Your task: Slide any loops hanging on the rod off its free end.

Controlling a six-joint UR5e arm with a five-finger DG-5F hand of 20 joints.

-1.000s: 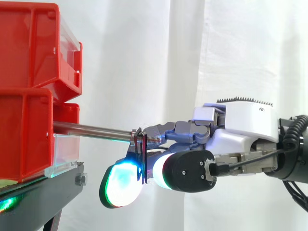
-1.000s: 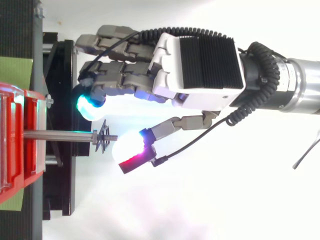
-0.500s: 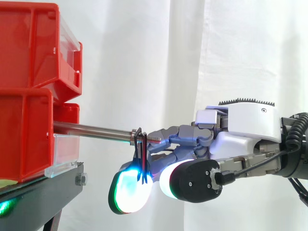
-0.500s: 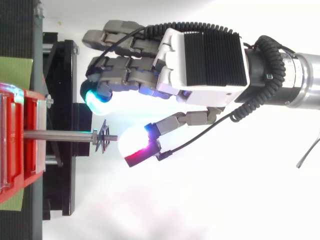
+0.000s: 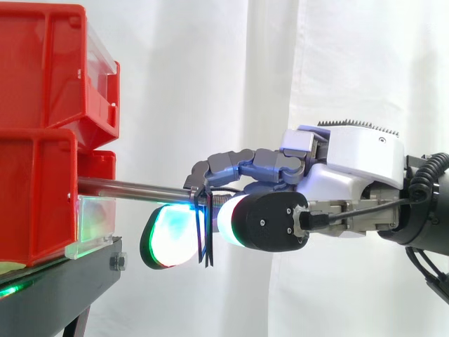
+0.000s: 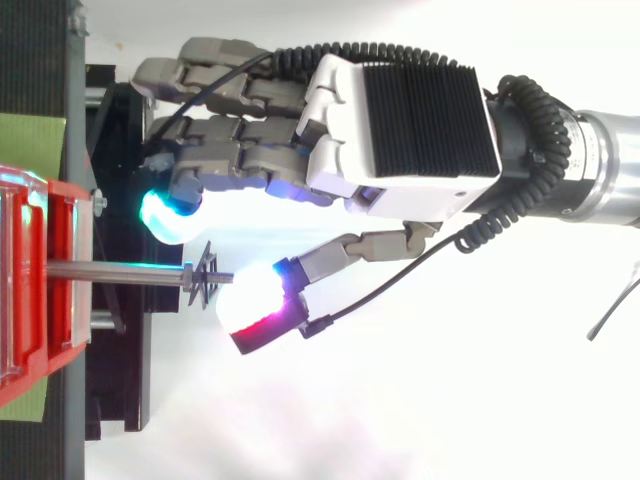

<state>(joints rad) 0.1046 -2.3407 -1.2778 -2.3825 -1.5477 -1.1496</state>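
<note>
I judge the job unfinished: the black loop [image 6: 206,273] hangs near the free end of the rod [image 5: 133,187], and my robot hand [image 5: 358,168] is loosely open, its pads [image 5: 165,235] flanking the loop and gripping nothing.

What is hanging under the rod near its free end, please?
A thin black loop hangs from the rod. The hand's glowing pads sit either side of it below the rod. In the side view the hand covers the rod's tip.
</note>
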